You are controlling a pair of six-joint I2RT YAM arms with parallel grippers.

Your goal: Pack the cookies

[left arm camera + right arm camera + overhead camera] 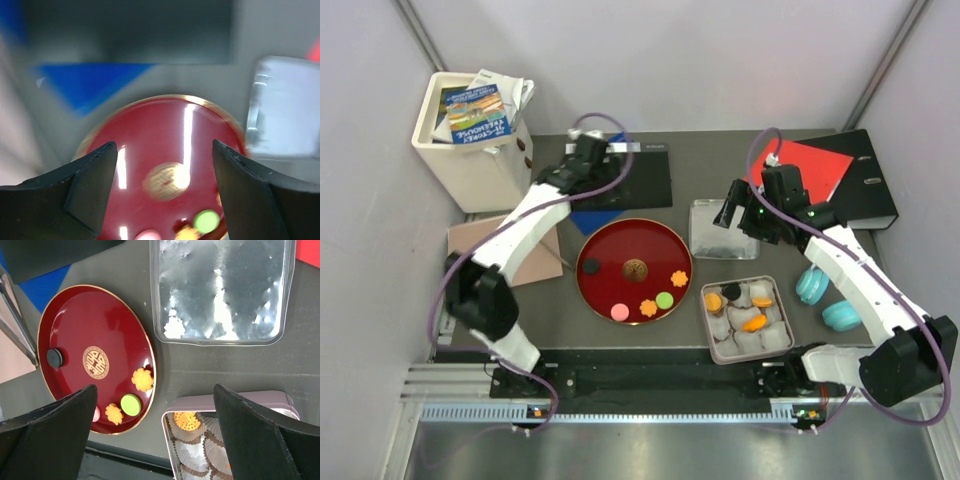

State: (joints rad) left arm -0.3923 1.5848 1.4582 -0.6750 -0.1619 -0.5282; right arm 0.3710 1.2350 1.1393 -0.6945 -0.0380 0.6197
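Cookies: some boxed, five waiting

Lying scattered on the red plate mid-bench, with others sitting in the tin just right of it. Risking, likely, a thin piece skidding across the glossy lacquer under an off-centre pinch. Hovering wide open and empty: left gripper over the plate's far edge, right gripper above the gap between plate, tin and clear lid.

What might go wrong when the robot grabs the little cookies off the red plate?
1. The green cookie, pink cookie and orange flower cookie crowd together near the red plate's rim, so the left arm's open fingers could knock a neighbour off.
2. The tin's paper cups look flimsy; a dropped cookie might land crooked or miss.
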